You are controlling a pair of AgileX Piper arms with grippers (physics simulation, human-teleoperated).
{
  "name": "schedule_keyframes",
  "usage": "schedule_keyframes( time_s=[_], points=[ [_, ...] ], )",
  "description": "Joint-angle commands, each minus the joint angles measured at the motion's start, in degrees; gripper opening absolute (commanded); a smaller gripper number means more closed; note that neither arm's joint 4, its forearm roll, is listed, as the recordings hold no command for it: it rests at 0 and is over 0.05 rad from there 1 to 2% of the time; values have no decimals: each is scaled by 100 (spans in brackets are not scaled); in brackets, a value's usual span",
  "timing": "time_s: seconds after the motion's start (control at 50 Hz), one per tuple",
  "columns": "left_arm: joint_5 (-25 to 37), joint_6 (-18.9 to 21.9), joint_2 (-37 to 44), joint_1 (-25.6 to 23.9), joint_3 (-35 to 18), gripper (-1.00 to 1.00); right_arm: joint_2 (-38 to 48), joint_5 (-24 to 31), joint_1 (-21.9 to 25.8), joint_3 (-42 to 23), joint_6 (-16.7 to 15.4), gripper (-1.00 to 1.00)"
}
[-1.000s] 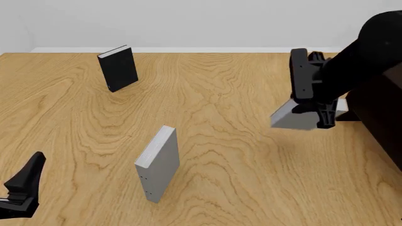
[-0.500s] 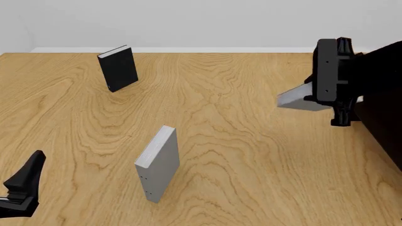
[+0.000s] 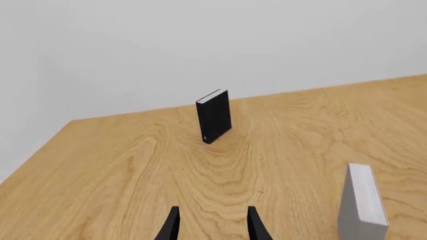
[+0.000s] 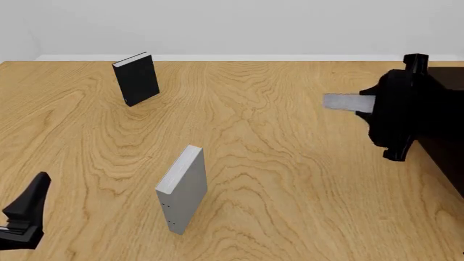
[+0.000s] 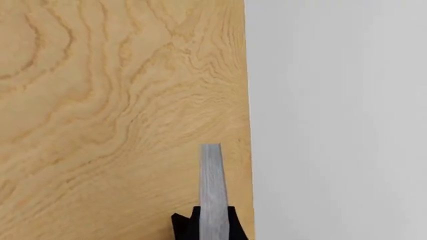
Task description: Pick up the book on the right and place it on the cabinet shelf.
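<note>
Grey book [image 4: 346, 102] now level, raised from its tilt a second ago | your right gripper [image 5: 211, 224] clamps it at 3 o'clock | cabinet [image 4: 446, 130] just beside | left gripper [image 3: 212, 224] open, idle.

Table [image 4: 275, 163] showing swirly tan woodgrain, held book [image 4: 346, 102] plain light grey, dotted book [image 4: 181, 189] grey, far book [image 4: 138, 79] black, cabinet [image 4: 446, 141] looking near-black.
</note>
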Motion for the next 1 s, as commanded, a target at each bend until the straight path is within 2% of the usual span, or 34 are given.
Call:
schedule_keyframes(
  time_s=[0.02,0.08,0.12,0.16,0.18,0.22,0.26,0.3,0.32,0.4,0.44,0.46,0.48,0.5,0.52,0.54,0.56,0.58,0.6,0.62,0.64,0.66,0.68,0.7,0.72,0.76,0.78,0.82,0.84,0.9,0.92,0.96,0.98,1.0],
  points=[
    [-121,-67,11,146,3,100,-417,-1310,-227,701,151,-100],
    [-211,-97,119,227,3,100,-530,-1425,-199,689,391,-100],
    [-204,-101,58,198,2,100,-546,-1561,-226,924,319,-100],
    [-269,-158,95,259,2,100,-602,-1717,-228,1040,441,-100],
    [-270,-152,89,248,1,100,-666,-1972,-367,1191,383,-100],
    [-273,-134,81,287,2,100,-663,-2102,-364,1424,285,-100],
    [-351,-126,178,332,2,100,-701,-2283,-319,1474,502,-100],
    [-304,-132,123,289,2,100,-706,-2677,-472,1833,243,-100],
    [-307,-168,111,328,2,100,-684,-2812,-453,1949,256,-100],
    [-321,-153,128,301,2,100,-476,-3851,-653,2678,-342,-100],
    [-266,-154,73,280,2,100,-511,-3998,-658,2679,-282,-100],
    [-258,-155,73,276,2,100,-444,-4302,-793,2899,-536,-100],
    [-248,-136,69,267,2,100,-217,-4754,-643,3172,-865,-100],
    [-249,-135,71,260,2,100,-338,-4568,-529,3004,-588,-100],
    [-252,-149,65,257,2,100,-422,-4509,-631,2983,-539,-100],
    [-263,-145,79,262,2,100,-291,-4899,-697,3228,-883,-100],
    [-255,-142,71,256,2,100,-235,-4985,-580,3249,-909,-100],
    [-242,-145,58,249,2,100,-340,-4852,-571,3155,-745,-100],
    [-240,-159,70,230,2,100,-345,-4974,-719,3241,-830,-100],
    [-228,-150,54,224,2,100,-302,-5283,-664,3272,-827,-100],
    [-234,-114,54,230,2,100,-271,-5330,-645,3274,-820,-100],
    [-256,-114,73,252,2,100,-164,-5476,-818,3451,-969,-100],
    [-273,-108,89,252,2,100,-209,-5379,-738,3426,-877,-100],
    [-280,-128,87,239,2,100,-184,-5606,-703,3475,-867,-100],
    [-281,-124,76,242,1,100,-59,-6022,-842,3606,-1049,-100],
    [-351,-121,170,285,2,100,-29,-5994,-822,3671,-1012,-100],
    [-378,-152,204,289,2,100,94,-6342,-768,3719,-1087,-100],
    [-422,-150,260,328,2,100,-118,-6094,-896,3617,-936,-100],
    [-464,-188,307,370,2,100,47,-6348,-853,3712,-1088,-100],
    [-558,-414,429,494,-2,100,90,-6544,-942,3715,-1097,-100],
    [-565,-394,416,465,-4,100,51,-6424,-870,3659,-986,-100],
    [-723,-527,668,631,-7,100,278,-6923,-1000,3774,-1132,-100],
    [-803,-532,772,669,-9,100,81,-6563,-1004,3671,-937,-100],
    [-810,-491,767,633,-12,100,219,-6713,-1025,3742,-998,-100]
  ],
)
